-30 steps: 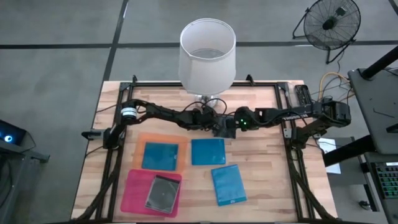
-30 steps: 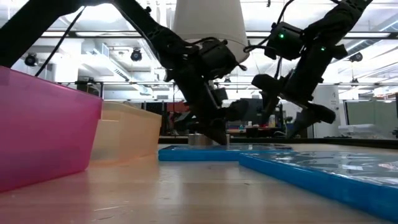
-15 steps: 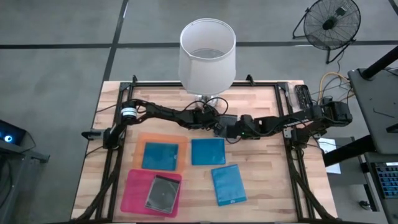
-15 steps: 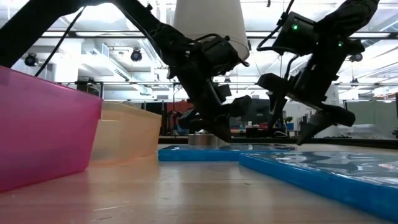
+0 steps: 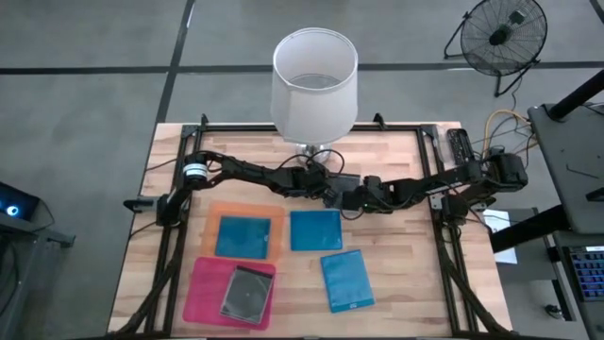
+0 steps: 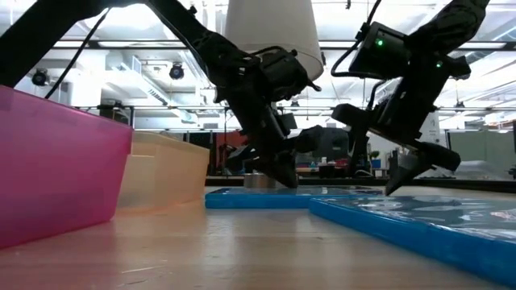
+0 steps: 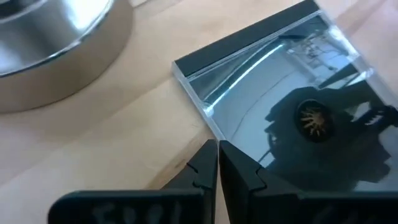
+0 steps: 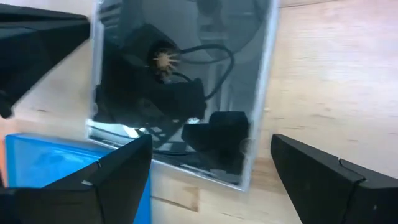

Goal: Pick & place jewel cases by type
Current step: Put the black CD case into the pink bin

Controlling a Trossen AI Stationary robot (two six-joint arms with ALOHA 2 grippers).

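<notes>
Clear case (image 7: 292, 118) lies flat on the table (image 5: 406, 274) between both grippers, near the lamp base (image 7: 56, 43) and just behind the blue case (image 5: 315, 229). Left gripper (image 7: 217, 165) has jaws pressed together, tips at the case's edge; cannot tell if they touch it. Right gripper (image 8: 208, 171) has jaws wide apart, hovering over the case with one finger (image 8: 323, 180) past its far edge, nothing held.

Other cases: a second blue one (image 5: 346, 280) on the table near the front, a third (image 5: 243, 236) in the orange tray (image 5: 217, 210), a dark grey one (image 5: 246, 293) in the pink tray (image 5: 200, 293).

Handling, as a guess: thin, stiff, light, glossy plastic, likely slippery and brittle at hinge and corners. Flat on wood, so little to grab from above; best taken across two opposite edges, perhaps after one edge is tipped up or braced.

No brand, label or readable writing on any case; only the disc hub (image 7: 309, 118) shows inside.
</notes>
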